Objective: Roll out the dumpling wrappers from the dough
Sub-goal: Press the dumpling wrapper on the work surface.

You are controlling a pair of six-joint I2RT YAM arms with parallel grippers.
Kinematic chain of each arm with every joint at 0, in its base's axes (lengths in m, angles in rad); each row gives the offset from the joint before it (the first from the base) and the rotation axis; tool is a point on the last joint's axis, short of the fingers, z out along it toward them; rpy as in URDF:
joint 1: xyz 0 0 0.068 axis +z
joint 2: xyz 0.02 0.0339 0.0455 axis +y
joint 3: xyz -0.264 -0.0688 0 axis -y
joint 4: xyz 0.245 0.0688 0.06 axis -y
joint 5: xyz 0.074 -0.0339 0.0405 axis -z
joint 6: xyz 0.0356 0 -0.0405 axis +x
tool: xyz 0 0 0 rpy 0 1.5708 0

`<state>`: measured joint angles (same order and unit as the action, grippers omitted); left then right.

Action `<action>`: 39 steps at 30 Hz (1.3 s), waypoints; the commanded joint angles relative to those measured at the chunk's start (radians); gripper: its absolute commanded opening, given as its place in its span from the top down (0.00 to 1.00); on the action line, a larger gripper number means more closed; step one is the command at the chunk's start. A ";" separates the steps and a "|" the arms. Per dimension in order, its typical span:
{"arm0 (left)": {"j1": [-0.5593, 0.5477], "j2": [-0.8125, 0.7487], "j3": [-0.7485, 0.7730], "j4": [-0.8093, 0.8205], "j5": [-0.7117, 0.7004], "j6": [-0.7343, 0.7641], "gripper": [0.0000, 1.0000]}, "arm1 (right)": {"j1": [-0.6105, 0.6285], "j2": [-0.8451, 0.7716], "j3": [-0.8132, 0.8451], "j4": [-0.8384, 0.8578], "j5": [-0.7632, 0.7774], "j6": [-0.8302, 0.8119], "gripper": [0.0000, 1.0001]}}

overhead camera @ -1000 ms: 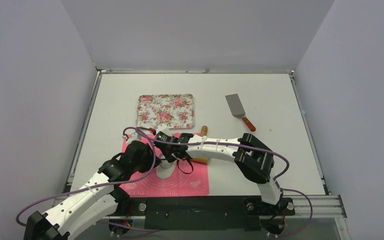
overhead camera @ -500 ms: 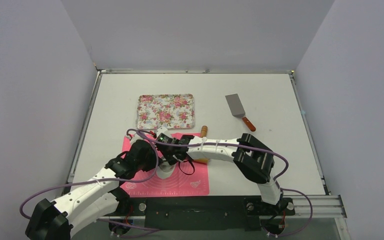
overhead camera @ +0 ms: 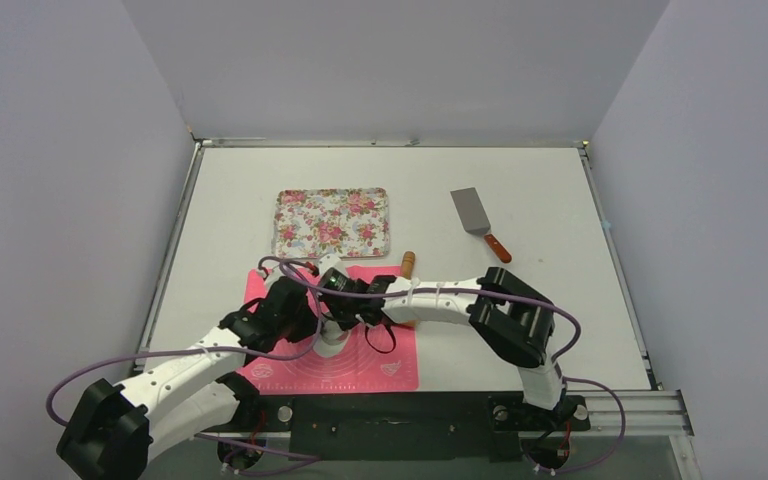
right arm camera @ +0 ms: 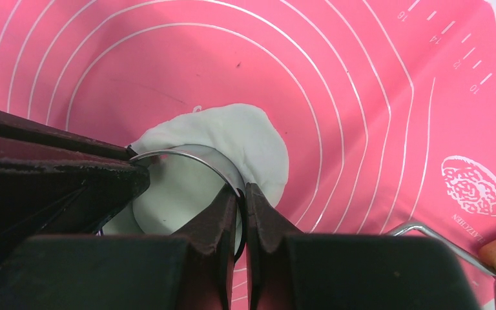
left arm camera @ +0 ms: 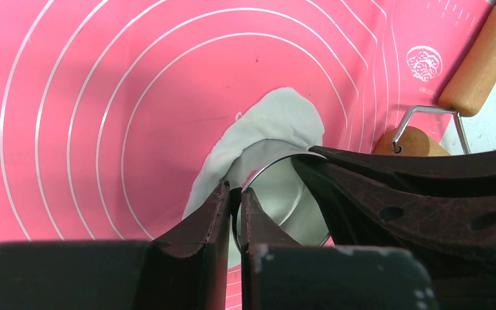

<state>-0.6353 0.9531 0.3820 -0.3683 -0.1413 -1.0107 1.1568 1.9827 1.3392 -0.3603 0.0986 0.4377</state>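
Observation:
A flat white sheet of dough point(left arm camera: 278, 123) point(right arm camera: 242, 135) lies on the pink silicone mat point(overhead camera: 385, 368). A thin metal ring cutter point(left arm camera: 283, 159) point(right arm camera: 168, 154) stands on the dough. My left gripper point(left arm camera: 236, 192) is shut on the ring's wall at one side. On the opposite side my right gripper point(right arm camera: 241, 188) is shut on the same wall. Inside the ring shows a round white patch of dough; I cannot tell whether it is cut free as a dumpling wrapper. From above, both grippers point(overhead camera: 330, 316) cover the ring, with dough point(overhead camera: 332, 347) showing just below them.
A wooden rolling pin point(overhead camera: 407, 262) point(left arm camera: 484, 58) with a wire frame lies at the mat's far right edge. The floral tray point(overhead camera: 331, 222) sits behind the mat. A metal spatula point(overhead camera: 475, 213) with a red handle lies at the back right.
My left gripper has closed onto the ring cutter's wall, and the left arm has shifted slightly toward the ring. The right gripper has stayed shut on the ring.

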 commanded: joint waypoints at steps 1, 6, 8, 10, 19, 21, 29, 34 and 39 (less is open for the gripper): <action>0.000 0.076 -0.021 -0.015 0.019 -0.072 1.00 | 0.008 0.027 -0.134 0.233 0.008 0.046 1.00; 0.000 0.099 -0.049 -0.011 0.022 -0.085 1.00 | 0.021 -0.001 -0.371 0.512 0.104 0.073 1.00; 0.000 0.093 -0.064 -0.010 0.023 -0.091 1.00 | 0.027 0.012 -0.436 0.607 0.152 0.080 1.00; 0.000 0.079 -0.084 -0.016 0.023 -0.101 1.00 | 0.038 0.031 -0.463 0.654 0.209 0.070 1.00; 0.000 0.014 -0.177 -0.074 0.035 -0.188 1.00 | 0.083 0.107 -0.462 0.652 0.234 0.126 1.00; 0.000 0.025 -0.174 -0.084 0.042 -0.200 1.00 | 0.094 0.125 -0.473 0.640 0.230 0.136 1.00; 0.000 0.202 -0.129 -0.110 0.050 -0.247 1.00 | 0.148 0.131 -0.489 0.542 0.241 0.151 1.00; -0.010 0.223 -0.122 -0.115 0.034 -0.284 1.00 | 0.208 0.172 -0.461 0.484 0.244 0.162 1.00; -0.013 0.198 -0.138 -0.117 0.037 -0.298 1.00 | 0.224 0.173 -0.495 0.485 0.235 0.179 1.00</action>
<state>-0.6342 1.0332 0.3935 -0.3878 -0.1402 -1.1835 1.3090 1.9625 0.9379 0.3691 0.5743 0.5411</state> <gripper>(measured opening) 0.041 0.097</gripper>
